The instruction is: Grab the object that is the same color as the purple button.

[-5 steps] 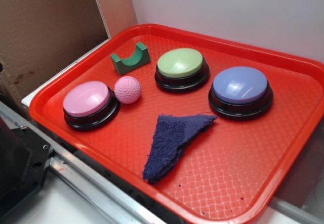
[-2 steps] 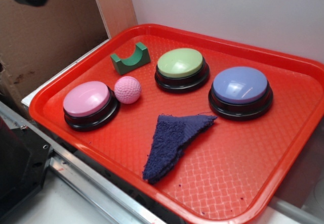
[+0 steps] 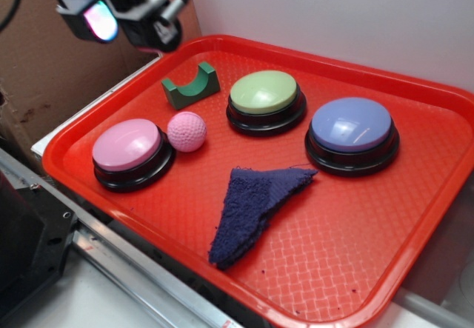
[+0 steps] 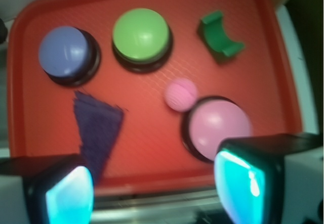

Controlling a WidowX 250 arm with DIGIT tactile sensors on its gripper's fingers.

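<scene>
The object, a dark navy-purple fuzzy rag point(image 3: 255, 209), lies flat on the red tray point(image 3: 355, 224), just in front of the purple button point(image 3: 350, 126). My gripper point(image 3: 129, 24) hangs high above the tray's far left corner, well away from the rag. In the wrist view, which is blurred, its two glowing fingers stand wide apart and the gripper point(image 4: 154, 188) is open with nothing between them. From there the rag point(image 4: 96, 125) shows at lower left, below the purple button point(image 4: 65, 52), on the tray point(image 4: 147, 133).
Also on the tray are a pink button point(image 3: 127, 146), a pink dimpled ball point(image 3: 187, 131), a green button point(image 3: 264, 93) and a green arch block point(image 3: 190, 86). Cardboard point(image 3: 67, 69) stands at the left, a white wall behind, a metal rail point(image 3: 133, 269) in front.
My gripper has come into the exterior view at the top left and moved right and down toward the tray's far left corner. Nothing on the tray has moved.
</scene>
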